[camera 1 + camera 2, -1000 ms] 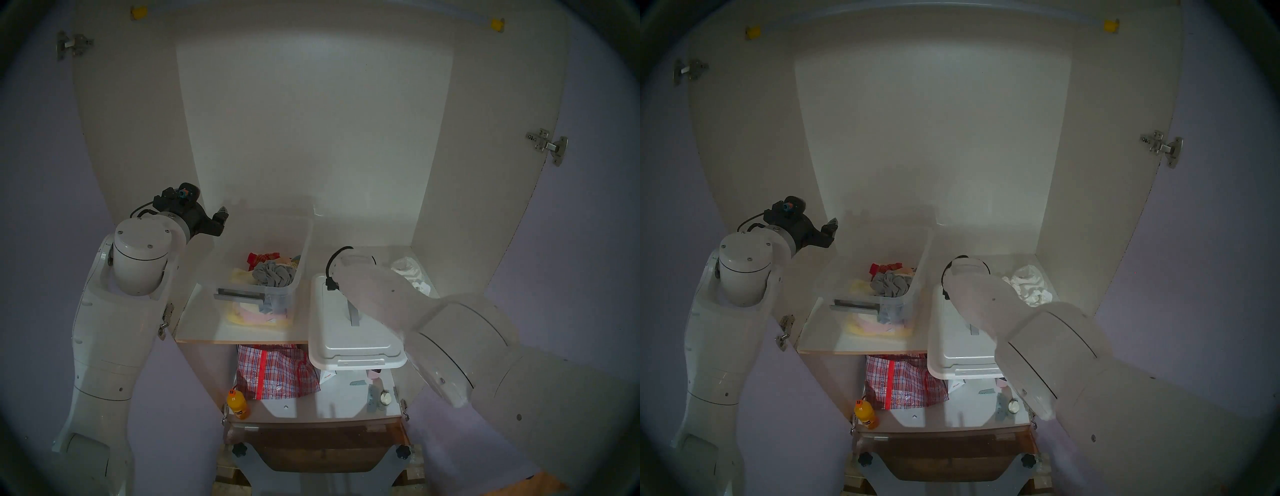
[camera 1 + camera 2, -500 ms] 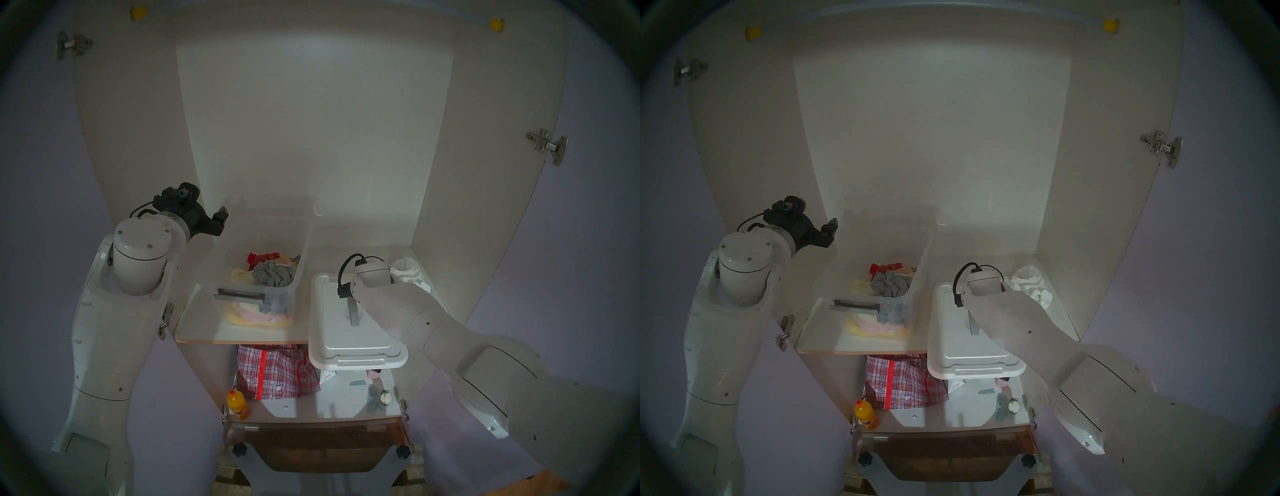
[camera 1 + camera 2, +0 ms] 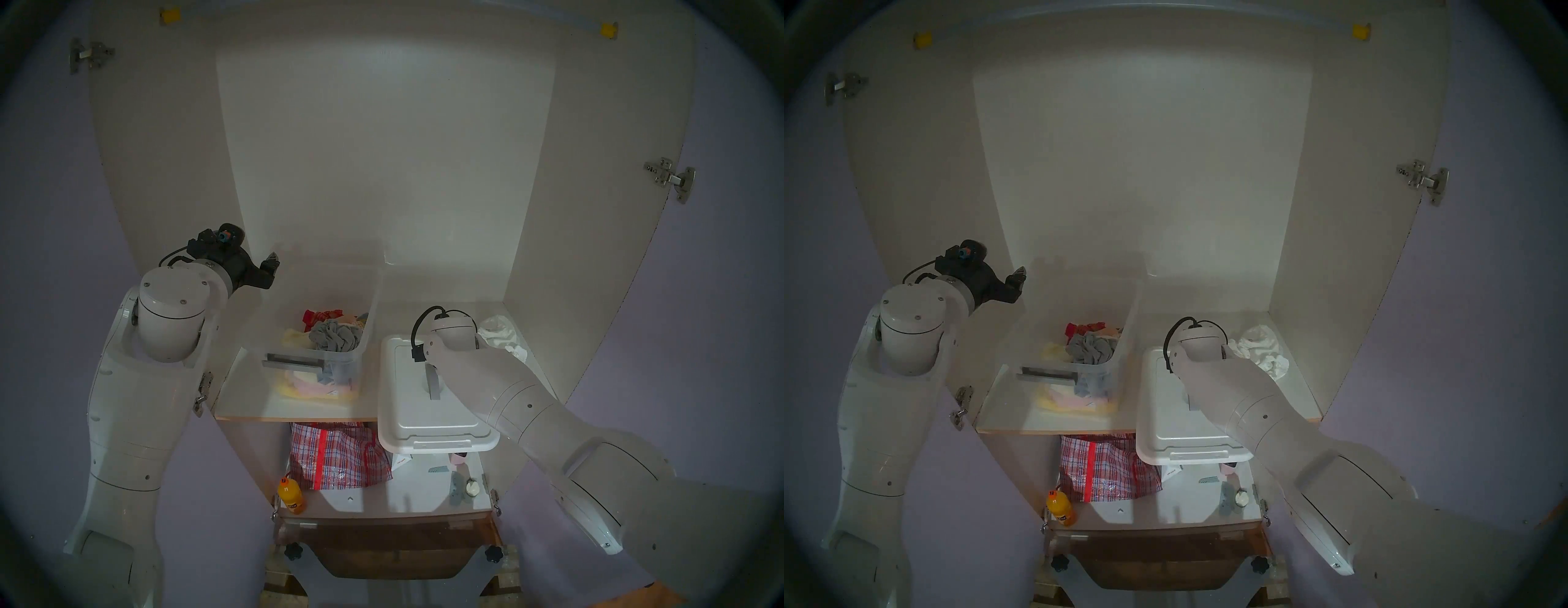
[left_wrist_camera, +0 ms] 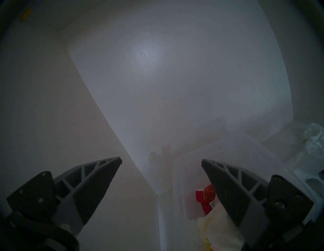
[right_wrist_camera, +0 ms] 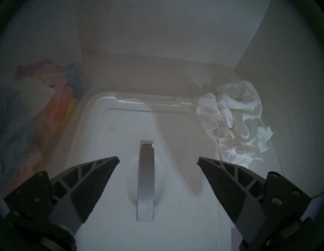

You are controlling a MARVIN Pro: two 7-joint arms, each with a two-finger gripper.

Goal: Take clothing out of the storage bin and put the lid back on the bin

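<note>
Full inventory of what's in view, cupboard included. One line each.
storage bin: 1, see-through, upper shelf left, uncovered, mixed garments inside
grey ruffled garment: 1, grey, on top inside the bin
lid: 1, white with grey handle, upper shelf right of the bin, overhanging the front edge
clothing: 1, white, crumpled, shelf's right rear corner beside the lid
checked bag: 1, red and blue, lower shelf
bottle: 1, orange, lower shelf front left
small items: several, lower shelf right, too small to name
left tool: open, empty, above the bin
right tool: open, empty, over the handle
</note>
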